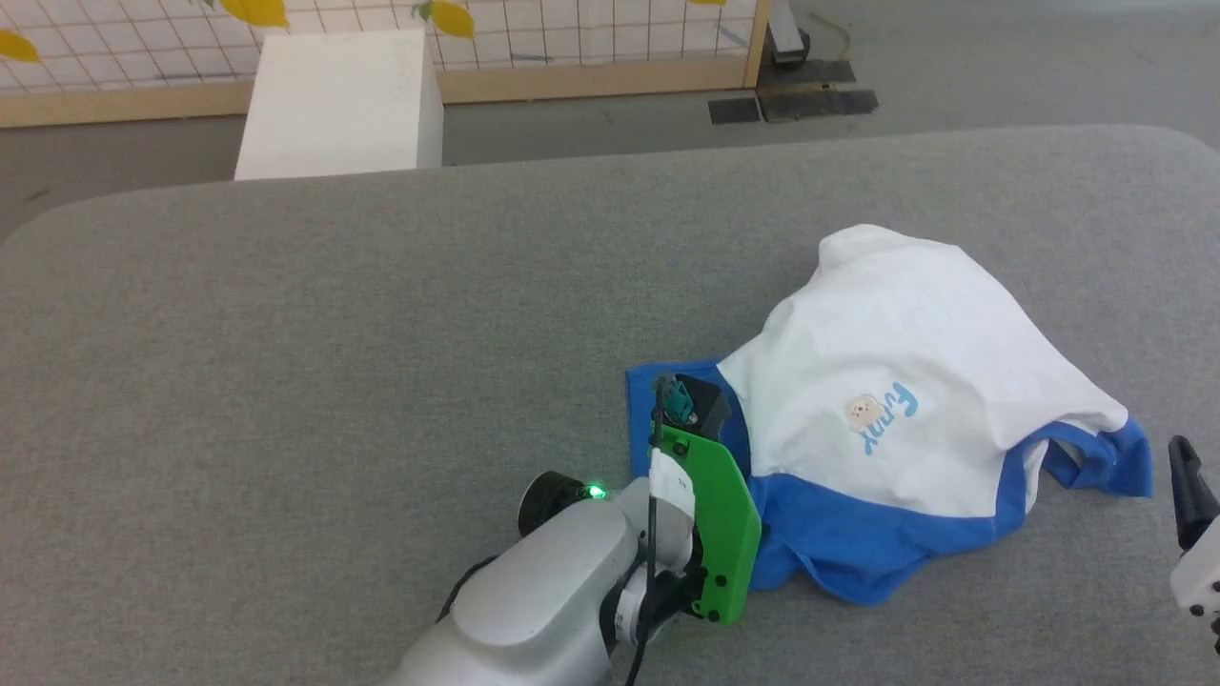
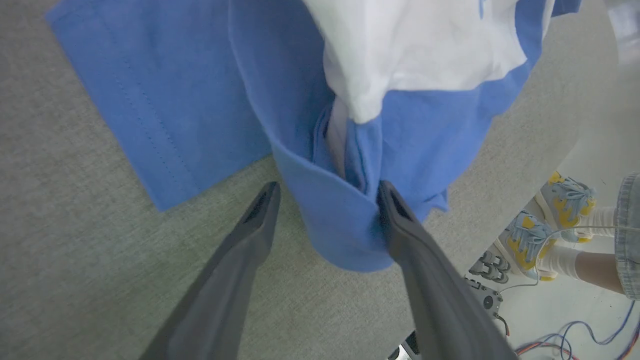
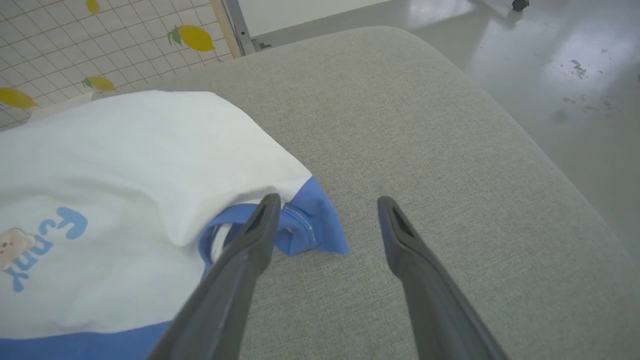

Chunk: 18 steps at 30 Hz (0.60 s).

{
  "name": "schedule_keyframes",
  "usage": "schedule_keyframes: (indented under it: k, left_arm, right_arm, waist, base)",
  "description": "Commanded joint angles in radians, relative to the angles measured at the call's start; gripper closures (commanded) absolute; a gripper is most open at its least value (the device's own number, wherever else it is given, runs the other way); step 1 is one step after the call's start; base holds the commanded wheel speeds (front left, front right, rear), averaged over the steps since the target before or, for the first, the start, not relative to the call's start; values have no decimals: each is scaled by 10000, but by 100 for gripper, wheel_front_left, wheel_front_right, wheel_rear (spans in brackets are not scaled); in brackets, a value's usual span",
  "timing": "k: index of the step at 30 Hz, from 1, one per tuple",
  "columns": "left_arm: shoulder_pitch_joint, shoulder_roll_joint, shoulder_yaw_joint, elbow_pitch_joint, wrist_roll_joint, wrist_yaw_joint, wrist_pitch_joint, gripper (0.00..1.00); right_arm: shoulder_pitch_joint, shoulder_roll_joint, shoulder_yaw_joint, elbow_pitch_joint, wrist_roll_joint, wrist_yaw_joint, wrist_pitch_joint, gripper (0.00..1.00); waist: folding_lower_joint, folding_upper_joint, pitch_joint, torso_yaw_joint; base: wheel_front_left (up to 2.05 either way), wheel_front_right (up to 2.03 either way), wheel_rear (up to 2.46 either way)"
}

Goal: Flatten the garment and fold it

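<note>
T-shirt first, Mei: where does the head view put it?

Mei: On the grey table, toward the table's near right part. It's bunched in a heap, with the white body humped over the blue sleeves. The left gripper sits at the heap's blue edge, on the side nearer the table's middle. 1 dark finger of the right gripper shows at the table's right side.

Tom: And the left wrist view?

Mei: Its 2 fingers are spread wide, pointing down at the table, with a rumpled blue sleeve fold lying between them. 1 finger touches the cloth, but nothing is pinched.

Tom: Right wrist view?

Mei: Those 2 fingers stand wide apart too, empty, above the table beside the other blue sleeve's tip. The nearer finger doesn't touch it.

Tom: So, progress?

Mei: I'd say barely begun. The flattening isn't done, since only 1 sleeve lies smooth, and 0 folds are made. Spreading, then folding, all remain.
</note>
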Motion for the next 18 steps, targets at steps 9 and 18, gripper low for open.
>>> schedule_keyframes:
  k: [9, 18]
  left_arm:
    - [-480, 164, 1304, -156, -843, 199, -1936, 100]
    - [309, 2194, 4294, -723, -1352, 1945, -3774, 100]
  right_arm:
    - [-55, 25, 185, 144, -83, -15, -174, 0]
    - [18, 45, 743, 320, -78, -15, -212, 0]
  waist:
    - [0, 0, -7, 477]
    - [0, 0, -311, 1237]
  base:
    - [0, 0, 0]
    - [0, 0, 0]
